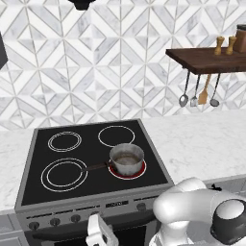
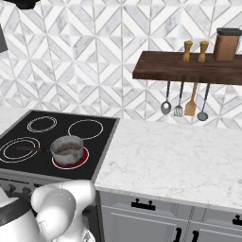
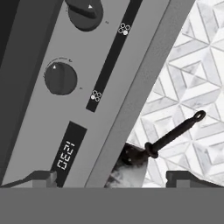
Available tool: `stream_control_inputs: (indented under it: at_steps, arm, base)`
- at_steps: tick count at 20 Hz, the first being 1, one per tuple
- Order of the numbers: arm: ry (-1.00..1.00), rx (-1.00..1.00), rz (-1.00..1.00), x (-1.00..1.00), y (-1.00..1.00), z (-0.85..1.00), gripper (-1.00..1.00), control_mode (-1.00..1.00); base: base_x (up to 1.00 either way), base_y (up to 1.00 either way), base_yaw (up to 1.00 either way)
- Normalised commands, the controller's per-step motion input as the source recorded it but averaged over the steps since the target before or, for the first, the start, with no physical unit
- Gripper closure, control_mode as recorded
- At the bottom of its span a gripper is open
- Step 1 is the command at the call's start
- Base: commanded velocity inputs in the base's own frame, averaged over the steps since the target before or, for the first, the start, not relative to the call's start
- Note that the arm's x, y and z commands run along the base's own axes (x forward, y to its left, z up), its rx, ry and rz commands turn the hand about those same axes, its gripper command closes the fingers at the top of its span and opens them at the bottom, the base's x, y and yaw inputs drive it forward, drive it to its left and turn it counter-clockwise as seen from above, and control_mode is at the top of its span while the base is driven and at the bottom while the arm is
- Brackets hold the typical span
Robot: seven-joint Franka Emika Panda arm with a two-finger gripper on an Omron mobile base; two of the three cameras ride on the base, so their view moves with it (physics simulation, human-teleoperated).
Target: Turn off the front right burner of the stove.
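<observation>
The stove (image 1: 29, 163) is a black glass cooktop above a grey steel front panel (image 3: 39, 118). Its front right burner (image 1: 139, 171) glows red under a small steel saucepan (image 1: 127, 158), whose dark handle points left. The same burner (image 2: 81, 159) and saucepan (image 2: 66, 148) appear at the left of the right base view. My gripper (image 1: 98, 234) hangs low in front of the panel, near the row of dark knobs (image 1: 55, 222). In the hand view my gripper (image 3: 111, 178) is open, its tips wide apart and touching nothing. Two round knobs (image 3: 61, 78) and a small clock display (image 3: 66, 156) lie ahead of it.
A marble counter (image 2: 175, 156) runs right of the stove, with grey cabinet fronts (image 2: 142, 222) below. A dark wooden shelf (image 2: 189, 71) on the tiled wall carries shakers and a canister, with several utensils (image 2: 185, 105) hanging under it. My own white arm (image 1: 192, 211) fills the lower right.
</observation>
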Motion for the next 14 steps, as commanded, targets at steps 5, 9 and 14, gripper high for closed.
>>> stream_control_inputs:
  at_steps: [5, 9, 14]
  arm:
    - [0.0, 0.0, -0.01, 0.53, 0.04, -0.08, -1.0, -1.0]
    - [0.0, 0.0, 0.0, 0.02, 0.03, 0.0, -1.0, -1.0]
    - [-0.03, 0.0, 0.0, -0.01, 0.06, -0.26, -1.0, -1.0]
  base:
    - [0.0, 0.0, 0.0]
    - [0.0, 0.0, 0.0]
    - [0.0, 0.0, 0.0]
